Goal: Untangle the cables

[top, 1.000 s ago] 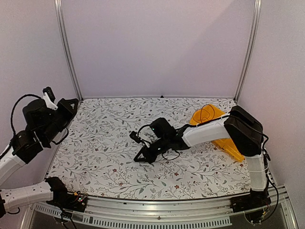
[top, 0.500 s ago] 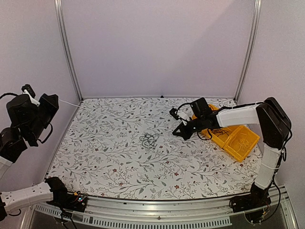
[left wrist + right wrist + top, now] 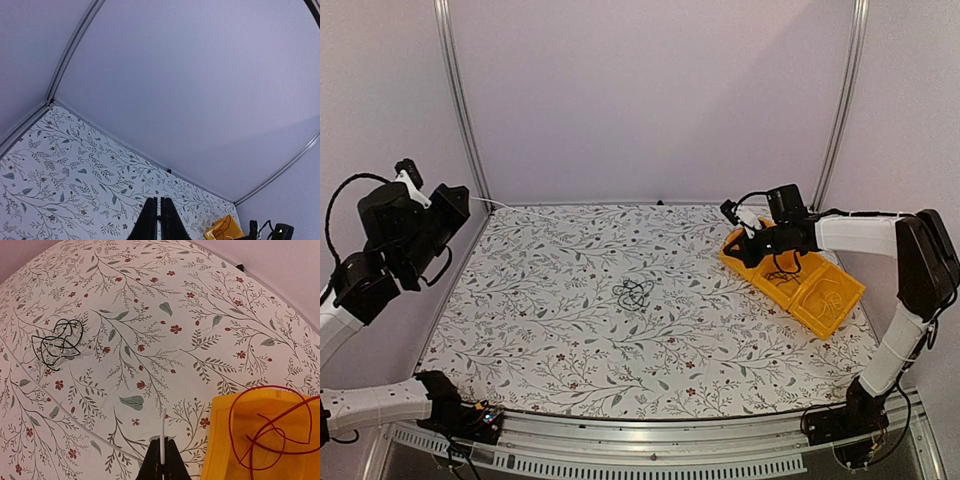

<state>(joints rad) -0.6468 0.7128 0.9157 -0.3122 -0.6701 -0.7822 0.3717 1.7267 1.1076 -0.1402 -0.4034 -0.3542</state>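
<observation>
A black cable clump [image 3: 635,296] lies loose at the table's middle; it also shows in the right wrist view [image 3: 57,342]. My right gripper [image 3: 740,240] hangs at the back-left end of the yellow bin [image 3: 840,315], shut on a thin white cable [image 3: 163,432] whose end sticks out past the fingertips [image 3: 163,442]. A faint whitish line trails from it across the table. A red cable [image 3: 270,425] lies coiled in the bin [image 3: 225,440]. My left gripper [image 3: 465,200] is raised at the far left, jaws closed [image 3: 160,202], with a white cable [image 3: 490,204] running from its tip.
The bin stands at the back right, close to the right wall post [image 3: 835,110]. The left wall post [image 3: 465,120] stands just behind my left gripper. The floral table cover [image 3: 550,330] spreads around the black clump.
My right gripper has moved from the table's middle back and right to the bin, carrying the white cable. The black clump stays at the middle. My left arm swung out and back.
</observation>
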